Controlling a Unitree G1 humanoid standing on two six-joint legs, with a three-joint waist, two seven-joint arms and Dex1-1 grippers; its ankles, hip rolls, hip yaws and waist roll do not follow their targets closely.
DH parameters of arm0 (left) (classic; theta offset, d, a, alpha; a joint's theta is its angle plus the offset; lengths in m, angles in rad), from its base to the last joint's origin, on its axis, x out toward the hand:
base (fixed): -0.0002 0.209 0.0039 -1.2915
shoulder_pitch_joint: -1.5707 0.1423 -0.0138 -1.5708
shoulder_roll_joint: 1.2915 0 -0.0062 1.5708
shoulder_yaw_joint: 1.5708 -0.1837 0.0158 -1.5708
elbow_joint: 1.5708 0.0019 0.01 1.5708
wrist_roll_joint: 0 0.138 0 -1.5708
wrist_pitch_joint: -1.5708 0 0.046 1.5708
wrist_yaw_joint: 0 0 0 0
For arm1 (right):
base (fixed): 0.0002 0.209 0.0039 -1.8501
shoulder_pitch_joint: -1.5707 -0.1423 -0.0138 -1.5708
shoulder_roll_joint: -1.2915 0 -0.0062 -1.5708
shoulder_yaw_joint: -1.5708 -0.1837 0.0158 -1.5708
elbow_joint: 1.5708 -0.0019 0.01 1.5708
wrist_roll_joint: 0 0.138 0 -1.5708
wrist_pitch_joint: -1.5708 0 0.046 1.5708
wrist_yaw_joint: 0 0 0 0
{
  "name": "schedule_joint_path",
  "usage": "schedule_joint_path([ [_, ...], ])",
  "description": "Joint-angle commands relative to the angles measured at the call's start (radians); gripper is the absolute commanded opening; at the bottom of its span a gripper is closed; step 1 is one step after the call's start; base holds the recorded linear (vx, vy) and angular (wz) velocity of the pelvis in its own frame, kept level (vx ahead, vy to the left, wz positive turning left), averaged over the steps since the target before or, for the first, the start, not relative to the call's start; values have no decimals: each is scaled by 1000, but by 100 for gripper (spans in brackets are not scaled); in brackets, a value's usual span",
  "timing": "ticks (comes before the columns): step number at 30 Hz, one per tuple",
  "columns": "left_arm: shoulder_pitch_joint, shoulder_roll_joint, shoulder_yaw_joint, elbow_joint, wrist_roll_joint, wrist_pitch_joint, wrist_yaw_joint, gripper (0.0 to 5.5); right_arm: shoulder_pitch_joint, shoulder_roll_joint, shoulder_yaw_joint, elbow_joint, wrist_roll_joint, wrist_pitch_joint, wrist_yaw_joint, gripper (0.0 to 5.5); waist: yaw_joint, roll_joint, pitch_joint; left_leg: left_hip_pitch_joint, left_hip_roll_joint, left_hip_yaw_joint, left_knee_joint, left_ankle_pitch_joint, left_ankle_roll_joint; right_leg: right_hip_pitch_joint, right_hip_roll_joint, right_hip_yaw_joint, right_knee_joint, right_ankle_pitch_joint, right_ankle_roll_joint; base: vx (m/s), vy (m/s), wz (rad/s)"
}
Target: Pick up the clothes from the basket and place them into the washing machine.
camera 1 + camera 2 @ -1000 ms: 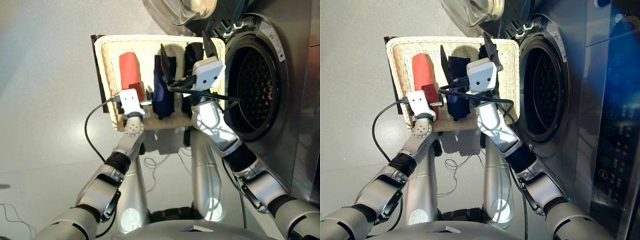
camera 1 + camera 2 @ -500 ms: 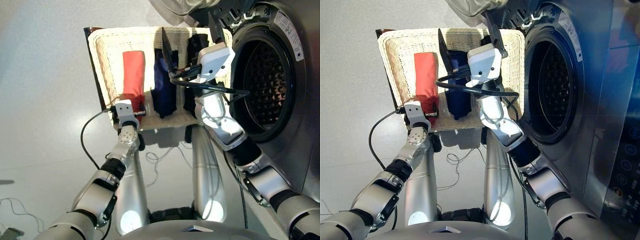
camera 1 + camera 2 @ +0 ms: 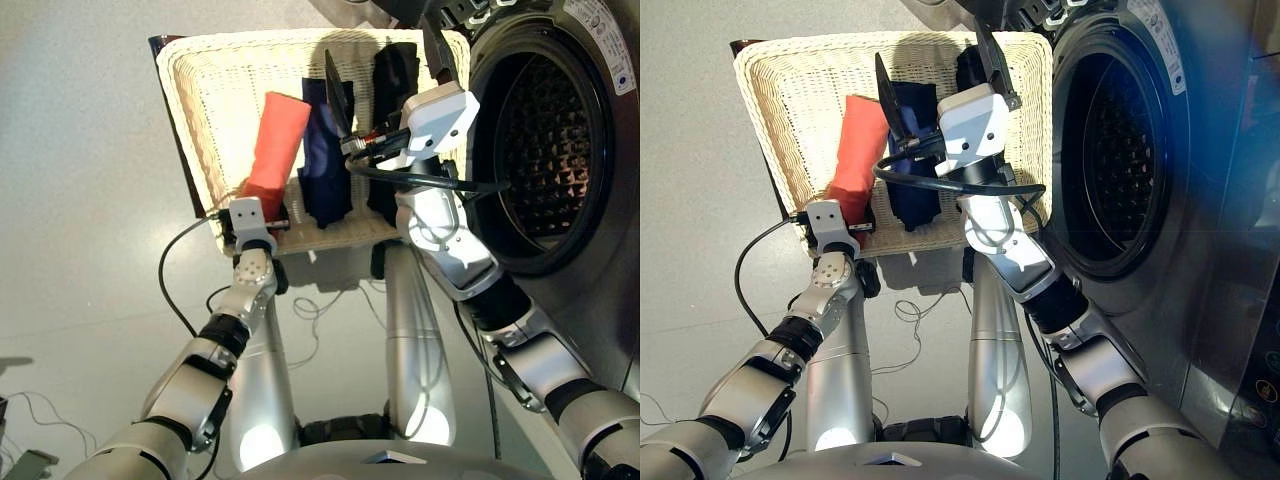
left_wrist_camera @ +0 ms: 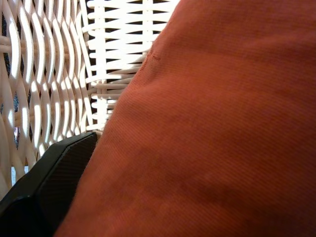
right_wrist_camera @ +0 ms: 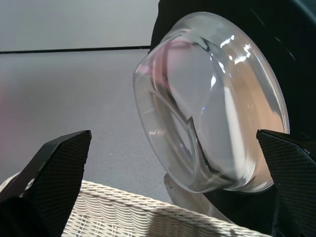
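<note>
The cream-white wicker basket point(image 3: 215, 110) holds three clothes side by side. The coral-red garment point(image 3: 275, 140) lies slanted, and my left gripper point(image 3: 260, 207) is shut on its near end at the basket's front wall. In the left wrist view red cloth point(image 4: 222, 123) fills the picture beside one black finger point(image 4: 54, 182). The navy garment point(image 3: 325, 175) and the black garment point(image 3: 395, 75) lie to its right. My right gripper point(image 3: 378, 40) hovers open and empty above those two. The washing machine point(image 3: 545, 140) stands open on the right, its perforated drum bare.
The machine's glass door point(image 5: 212, 103) is swung open beyond the basket's far edge. A black cable point(image 3: 170, 275) loops from my left wrist, another point(image 3: 430, 180) crosses my right wrist, and thin wires point(image 3: 320, 305) lie on the grey floor below the basket.
The view has tilted. The coral-red garment has gone from lying straight to slanted, its near end pulled left to the basket's front wall in my left gripper. The right gripper stays open.
</note>
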Motion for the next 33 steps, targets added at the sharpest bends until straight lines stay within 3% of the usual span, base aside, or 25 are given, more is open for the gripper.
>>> schedule_joint_path([
  [1, 11, 22, -30, 11, 53, -5, 2, 65, -19, -17, 2, -166, -1, -74, 19, 550, -21, 44, -12, -26, -44, 5, 7, -33, 44, -38, 19, 9, -16, 13, 32, 0, 0, 0],
  [2, 7, 20, -31, 10, 56, -6, 4, 0, -17, -18, 2, -165, -2, -75, 19, 550, -22, 44, -12, -24, -44, 4, 4, -32, 44, -36, 20, 9, -19, 14, 31, 0, 0, 0],
  [14, -62, 44, -56, -72, 172, -16, 45, 0, 20, -23, -2, -146, 14, -82, 37, 550, -26, 34, -12, 86, -51, 11, -78, -10, 39, 73, 14, -5, -93, 27, 36, 0, 0, 0],
  [21, -117, 77, -68, -235, 281, -31, 83, 0, 98, -45, -38, -114, 62, -79, 53, 550, -29, 21, -12, 216, -69, -1, -174, 18, 33, 208, 8, -18, -173, 41, 44, 23, -1, 4],
  [23, 38, 130, -17, -444, 286, -33, 51, 0, 177, -83, -93, -137, 74, -77, 72, 550, -15, 33, -12, 250, -77, -9, -198, 24, 34, 243, 2, -32, -192, 44, 44, 55, -20, 12],
  [33, 160, 196, 35, -635, 379, -89, 39, 0, 233, -107, -101, -156, 460, -77, 201, 550, 15, -3, -12, 381, -88, -23, -274, 40, 28, 380, 0, -44, -261, 48, 44, 0, 0, 0],
])
